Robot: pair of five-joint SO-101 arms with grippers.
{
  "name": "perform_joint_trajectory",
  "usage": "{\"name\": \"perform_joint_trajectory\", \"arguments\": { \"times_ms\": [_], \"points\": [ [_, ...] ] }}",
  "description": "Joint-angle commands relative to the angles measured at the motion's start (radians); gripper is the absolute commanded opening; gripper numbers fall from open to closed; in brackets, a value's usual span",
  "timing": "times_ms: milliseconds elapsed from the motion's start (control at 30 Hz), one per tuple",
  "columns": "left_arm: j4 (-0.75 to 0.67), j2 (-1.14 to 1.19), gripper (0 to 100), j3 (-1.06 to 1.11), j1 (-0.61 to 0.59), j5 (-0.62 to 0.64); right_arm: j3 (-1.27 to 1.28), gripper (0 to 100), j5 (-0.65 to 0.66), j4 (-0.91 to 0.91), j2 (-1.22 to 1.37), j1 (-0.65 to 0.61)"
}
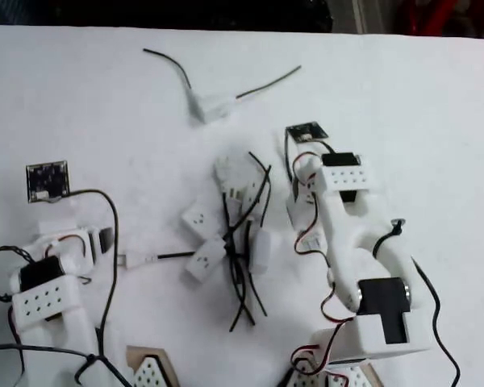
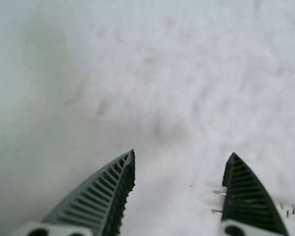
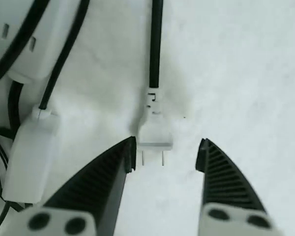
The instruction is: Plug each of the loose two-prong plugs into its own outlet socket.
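Barely begun, I judge: the right end effector (image 3: 167,142) is spread around 1 loose plug (image 3: 155,132) (not yet gripped). The left end effector (image 2: 182,154) is spread, empty. Sockets (image 1: 200,219) wait in the middle of the desk (image 1: 403,81).

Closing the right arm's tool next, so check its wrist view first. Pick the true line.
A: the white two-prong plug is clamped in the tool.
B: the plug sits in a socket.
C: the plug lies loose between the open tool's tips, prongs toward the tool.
C: the white two-prong plug lies on the white table with its bare prongs between the tips of the open right tool.
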Motion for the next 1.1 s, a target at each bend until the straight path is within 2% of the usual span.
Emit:
{"name": "perform_joint_trajectory", "arguments": {
  "times_ms": [0, 333, 733, 1067],
  "points": [
    [-0.023, -0.025, 29, -0.003, -0.002, 0.011, -0.038, 18.4, 0.011, 0.045, -0.059, -0.007],
    [-0.023, -0.025, 29, -0.003, -0.002, 0.009, -0.031, 14.2, 0.009, 0.051, -0.048, -0.111],
    [-0.023, -0.025, 29, -0.003, -0.002, 0.008, -0.037, 14.1, 0.009, 0.005, 0.125, -0.084],
    [-0.023, -0.025, 29, -0.003, -0.002, 0.008, -0.031, 14.1, 0.017, -0.024, 0.137, -0.013]
  ]
}}
